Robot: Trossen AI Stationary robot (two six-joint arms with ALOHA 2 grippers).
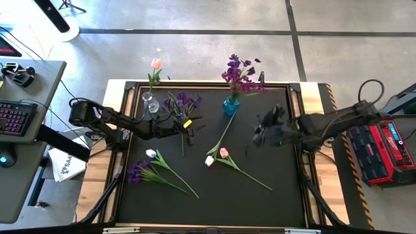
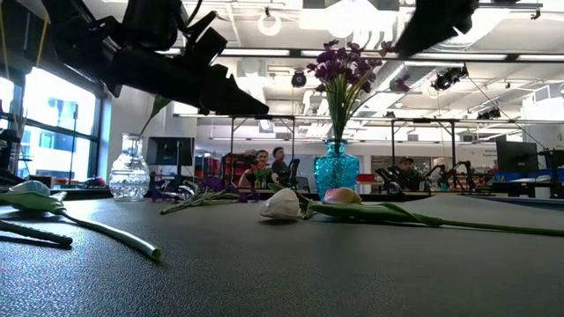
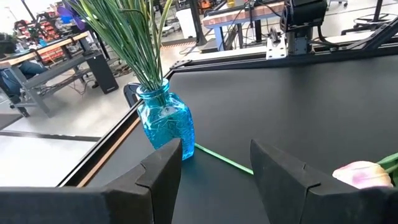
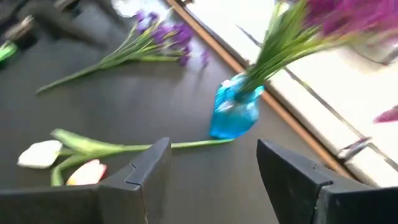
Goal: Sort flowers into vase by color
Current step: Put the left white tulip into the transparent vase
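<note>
A blue glass vase (image 1: 231,105) (image 3: 166,124) (image 4: 235,112) at the table's far edge holds purple flowers (image 1: 242,71). A clear vase (image 1: 151,103) (image 2: 129,172) to its left holds one pink tulip (image 1: 156,64). More purple flowers (image 1: 183,101) (image 4: 155,40) lie flat between the vases. A white tulip (image 1: 209,160) (image 4: 38,154) and a pink tulip (image 1: 223,153) (image 4: 87,172) lie mid-table. Another white tulip (image 1: 151,153) and a purple bunch (image 1: 138,172) lie near the left edge. My left gripper (image 1: 188,133) (image 3: 214,155) is open and empty, left of the blue vase. My right gripper (image 1: 260,133) (image 4: 211,155) is open and empty, to that vase's right.
The black table top has a raised frame (image 1: 214,83) just behind the vases. A red box (image 1: 383,146) sits off the table's right side, a desk with a keyboard (image 1: 16,117) off its left. People (image 2: 269,167) sit in the room beyond the far edge.
</note>
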